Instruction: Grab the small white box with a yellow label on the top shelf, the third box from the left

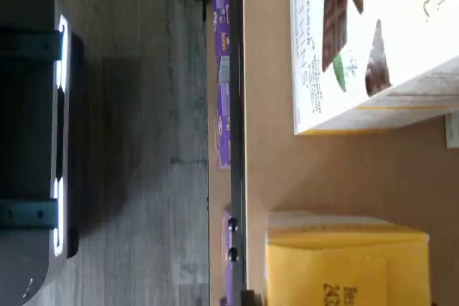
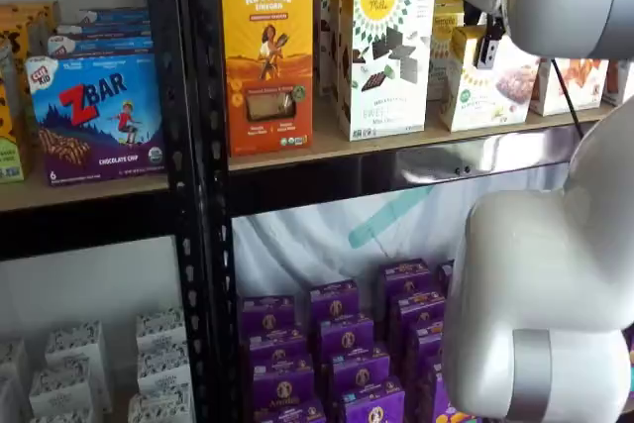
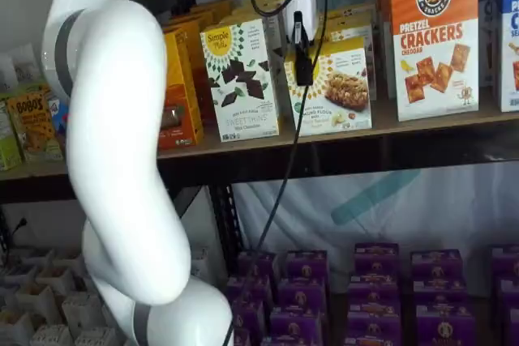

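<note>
The small white box (image 3: 345, 91) with a yellow sunburst label stands on the top shelf (image 3: 422, 123), right of a taller white box with chocolate squares (image 3: 239, 79). Both shelf views show it (image 2: 495, 86). My gripper (image 3: 302, 58) hangs just in front of the small box's left edge, its black fingers seen as one dark strip with no gap showing. In a shelf view only a dark bit of it (image 2: 486, 50) shows under the white wrist. The wrist view shows the small box's yellow face (image 1: 344, 266), the taller box (image 1: 373, 41) and the tan board (image 1: 269, 155) between them.
An orange Revival box (image 2: 265, 47) stands left of the taller box, and a pretzel cracker box (image 3: 434, 38) stands to the right. Purple boxes (image 3: 373, 281) fill the lower level. A black upright (image 2: 198, 205) divides the bays. My white arm (image 3: 122, 160) blocks the left side.
</note>
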Available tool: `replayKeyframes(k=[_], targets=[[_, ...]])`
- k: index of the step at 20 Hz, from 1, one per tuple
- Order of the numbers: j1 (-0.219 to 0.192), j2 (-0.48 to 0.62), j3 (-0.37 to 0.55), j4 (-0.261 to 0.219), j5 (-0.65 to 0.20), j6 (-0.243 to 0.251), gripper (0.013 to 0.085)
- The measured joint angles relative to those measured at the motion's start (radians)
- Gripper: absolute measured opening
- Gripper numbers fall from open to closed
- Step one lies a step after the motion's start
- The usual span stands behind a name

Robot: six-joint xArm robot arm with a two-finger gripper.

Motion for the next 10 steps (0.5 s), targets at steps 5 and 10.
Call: replayKeyframes(k=[5,10], targets=[[0.002,0.001,-0.003,0.000,0.006,0.002,0.0370],[0.004,0.004,-0.010,-0.005,0.021,0.004,0.0370]])
